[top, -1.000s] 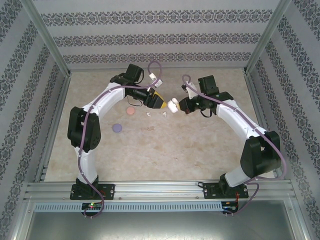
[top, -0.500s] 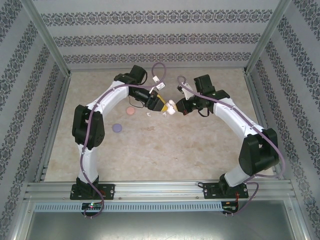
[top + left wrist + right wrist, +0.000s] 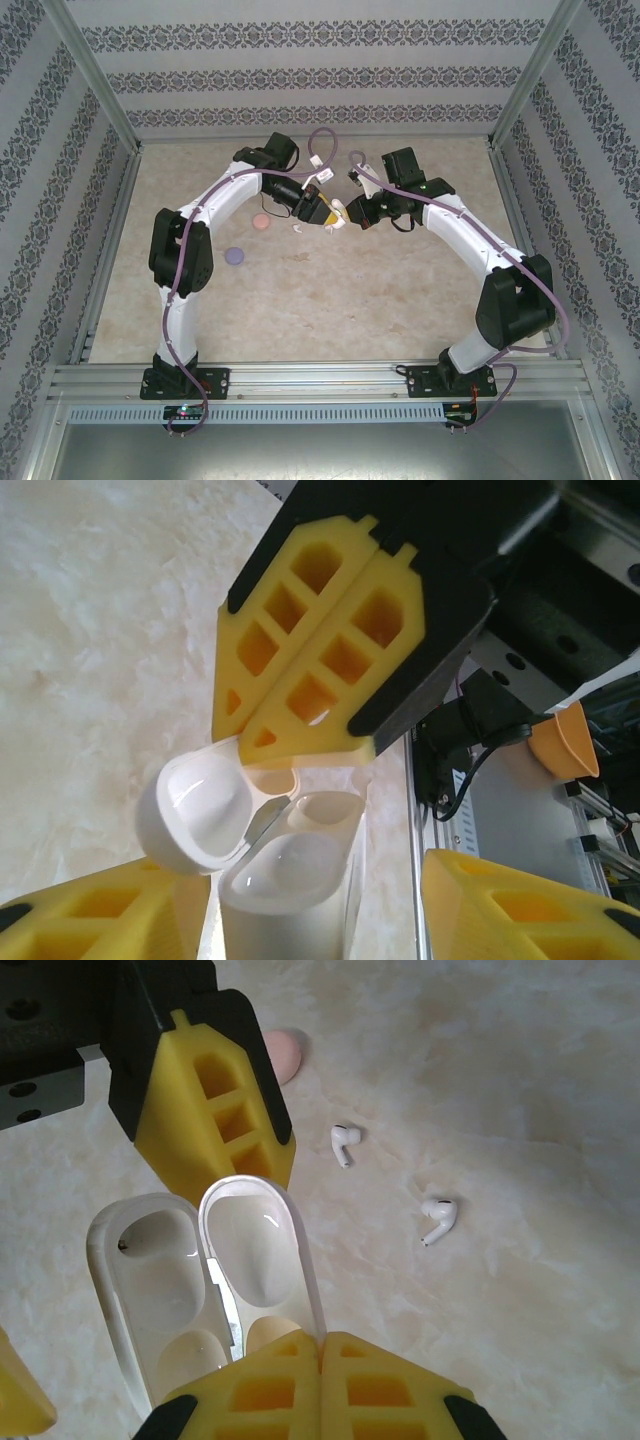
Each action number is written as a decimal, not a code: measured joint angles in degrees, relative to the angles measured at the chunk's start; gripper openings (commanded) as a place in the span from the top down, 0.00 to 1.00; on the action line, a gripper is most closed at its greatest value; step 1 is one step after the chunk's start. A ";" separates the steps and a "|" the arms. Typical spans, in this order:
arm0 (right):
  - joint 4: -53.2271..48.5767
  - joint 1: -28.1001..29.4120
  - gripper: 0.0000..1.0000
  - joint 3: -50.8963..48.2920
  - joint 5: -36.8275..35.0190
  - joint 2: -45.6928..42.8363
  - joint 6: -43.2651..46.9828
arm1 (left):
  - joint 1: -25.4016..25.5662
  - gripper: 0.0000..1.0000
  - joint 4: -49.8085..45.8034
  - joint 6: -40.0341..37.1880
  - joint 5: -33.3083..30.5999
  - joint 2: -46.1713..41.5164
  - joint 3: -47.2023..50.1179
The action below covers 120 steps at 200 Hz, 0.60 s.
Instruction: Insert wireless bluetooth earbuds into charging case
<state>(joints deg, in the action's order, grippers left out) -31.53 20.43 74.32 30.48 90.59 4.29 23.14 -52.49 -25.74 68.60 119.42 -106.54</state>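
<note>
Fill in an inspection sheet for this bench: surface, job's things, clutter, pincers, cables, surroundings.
Surface: pale marbled table; no spills seen.
Job's things: white case with its lid open and no earbud seen inside; one white earbud and a second earbud loose on the table; pink case and purple case lying to the left.
Clutter: nothing seen.
Pincers: left pincer open, straddling the white case; right pincer shut on the white case.
Cables: purple cable along each arm, looping above the wrists.
Surroundings: patterned walls; metal frame.
</note>
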 measured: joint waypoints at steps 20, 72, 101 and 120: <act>0.00 0.07 1.00 0.00 0.00 0.00 0.00 | 0.04 0.52 -0.59 -0.26 0.44 0.04 -0.09; 0.00 0.33 1.00 0.74 0.37 0.55 0.00 | 0.04 0.69 -1.16 -1.11 0.81 1.36 -1.11; 0.02 0.37 1.00 0.85 0.39 0.74 0.00 | 0.04 0.81 -1.77 -1.09 1.51 1.92 -1.18; 0.00 0.37 1.00 0.92 0.44 0.74 0.00 | 0.02 0.87 -2.03 -1.25 1.73 1.97 -1.27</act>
<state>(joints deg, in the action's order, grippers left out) -31.53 20.80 75.24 30.92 91.33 4.29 23.16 -54.52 -26.98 70.32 121.38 -107.81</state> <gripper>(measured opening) 0.050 0.228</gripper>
